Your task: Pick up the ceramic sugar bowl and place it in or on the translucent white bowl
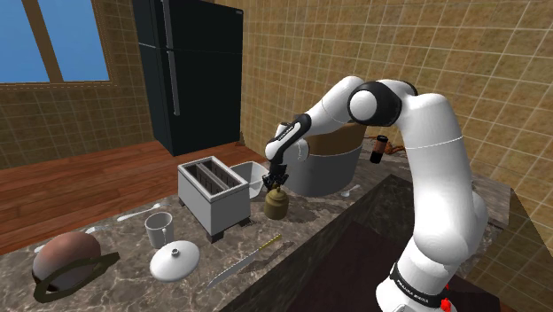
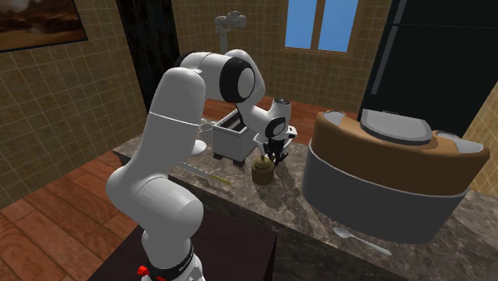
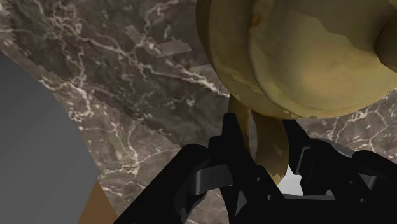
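Observation:
The sugar bowl [image 1: 277, 206] is a small olive-tan jar standing on the marble counter [image 1: 115, 288], between the toaster and the big pot. My black gripper [image 1: 276, 183] reaches down to the handle at its side. In the wrist view the fingers [image 3: 236, 143] clasp a thin tan handle of the sugar bowl [image 3: 305, 57] between them, so the gripper [image 3: 264, 147] is shut on it. The second exterior view has the gripper [image 2: 274, 153] right beside the sugar bowl [image 2: 262, 172]. The translucent white bowl [image 1: 253, 175] sits just behind the toaster, a short way from the jar toward the shoulder view's left.
A grey toaster [image 1: 213, 191] stands beside the white bowl. A large grey and brown pot [image 1: 324, 164] rises close behind the jar. A cup [image 1: 159, 229], a white lid [image 1: 175, 261], a knife [image 1: 241, 262] and a brown rounded object [image 1: 66, 257] lie nearer the counter's front. A black fridge [image 1: 190, 71] stands behind.

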Robot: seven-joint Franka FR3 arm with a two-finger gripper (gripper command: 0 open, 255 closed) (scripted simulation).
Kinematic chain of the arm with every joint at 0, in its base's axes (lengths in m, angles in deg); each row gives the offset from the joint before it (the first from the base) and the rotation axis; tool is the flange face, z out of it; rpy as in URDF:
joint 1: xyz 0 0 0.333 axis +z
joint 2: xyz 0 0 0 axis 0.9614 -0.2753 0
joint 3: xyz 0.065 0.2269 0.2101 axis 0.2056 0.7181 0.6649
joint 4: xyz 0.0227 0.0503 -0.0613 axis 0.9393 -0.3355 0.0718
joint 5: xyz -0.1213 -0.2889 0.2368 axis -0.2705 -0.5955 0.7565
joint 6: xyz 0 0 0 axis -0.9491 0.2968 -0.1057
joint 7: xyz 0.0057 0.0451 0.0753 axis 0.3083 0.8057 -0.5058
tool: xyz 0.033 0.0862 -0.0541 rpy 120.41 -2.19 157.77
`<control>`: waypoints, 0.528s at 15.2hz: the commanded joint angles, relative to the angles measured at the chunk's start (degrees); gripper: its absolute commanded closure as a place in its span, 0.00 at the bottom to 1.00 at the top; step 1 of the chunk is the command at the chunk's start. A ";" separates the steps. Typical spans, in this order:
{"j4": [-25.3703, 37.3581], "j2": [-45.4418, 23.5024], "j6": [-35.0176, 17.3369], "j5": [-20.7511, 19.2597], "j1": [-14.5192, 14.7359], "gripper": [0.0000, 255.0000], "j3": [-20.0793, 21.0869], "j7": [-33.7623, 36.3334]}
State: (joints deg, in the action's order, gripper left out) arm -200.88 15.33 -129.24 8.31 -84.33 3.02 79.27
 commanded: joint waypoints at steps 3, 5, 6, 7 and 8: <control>-0.32 1.86 1.56 -0.33 0.18 1.00 -0.28 0.35; -0.43 3.06 2.64 -0.56 0.30 1.00 -0.46 0.59; -0.48 3.66 3.19 -0.68 0.36 1.00 -0.54 0.71; -0.52 4.25 3.74 -0.79 0.41 1.00 -0.63 0.83; -0.54 4.83 4.30 -0.91 0.46 1.00 -0.71 0.96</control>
State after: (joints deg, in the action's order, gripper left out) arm -201.63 19.41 -125.58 7.53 -83.90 2.41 80.11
